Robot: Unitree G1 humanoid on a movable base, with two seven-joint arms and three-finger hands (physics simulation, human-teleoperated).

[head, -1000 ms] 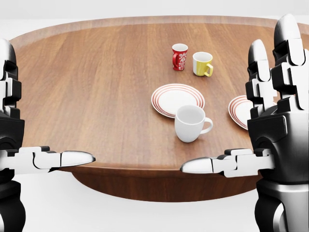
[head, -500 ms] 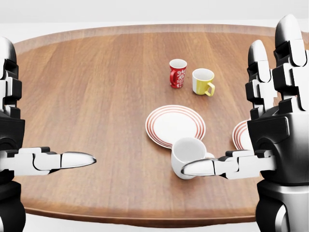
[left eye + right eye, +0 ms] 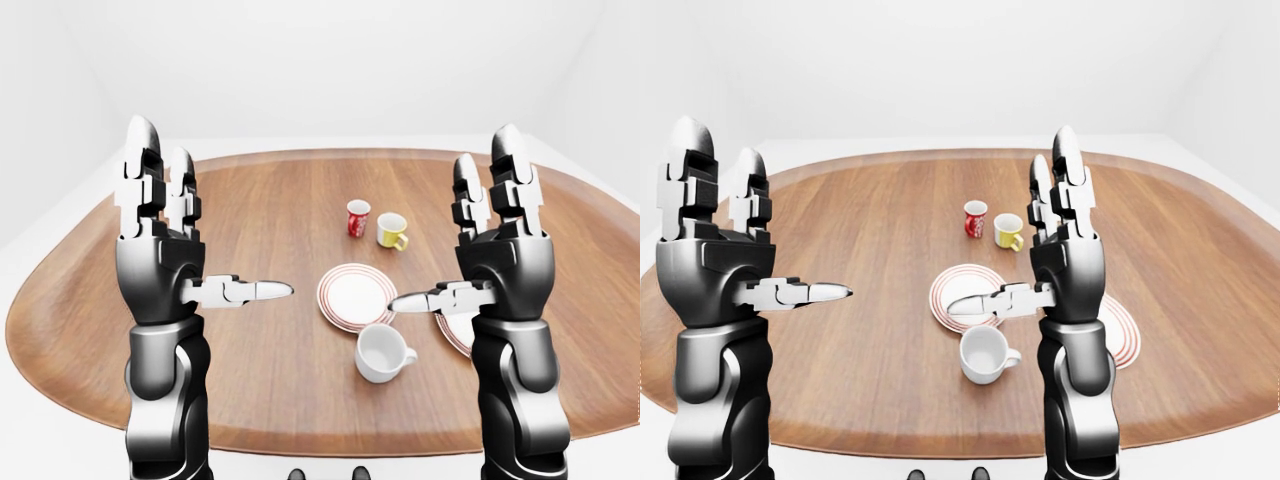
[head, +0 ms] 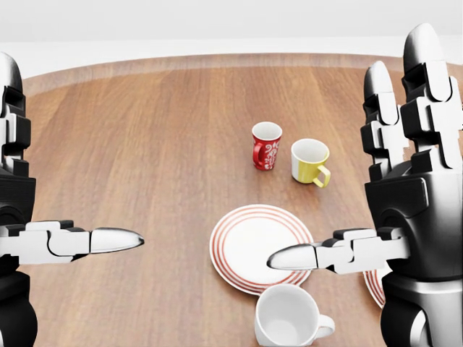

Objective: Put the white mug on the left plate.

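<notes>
- Standing upright on the oval wooden surface (image 3: 260, 380), the white ceramic mug (image 3: 381, 352) sits just near of the left red-ringed white plate (image 3: 354, 296), handle pointing right.
- Left robot hand (image 3: 165, 235) and right robot hand (image 3: 497, 240) hover raised, fingers spread, grasping nothing.
- Farther off stand a red patterned mug (image 4: 265, 145) and a yellow mug (image 4: 310, 161).

Left-eye view. Desk (image 3: 250, 400) carries all items. Left plate (image 3: 356, 297) sits near centre of the desk; white mug (image 3: 381, 351) stands just below it and slightly right, off the plate, handle pointing right. Right plate (image 3: 1120, 332) lies right of the left plate, partly hidden behind the right hand (image 3: 500, 262). Above the left plate, well apart: patterned mug (image 3: 357, 218) on the left, yellow mug (image 3: 390, 230) just beside it on the right. Left hand (image 3: 160, 255) raised left of the plates, above the desk.
</notes>
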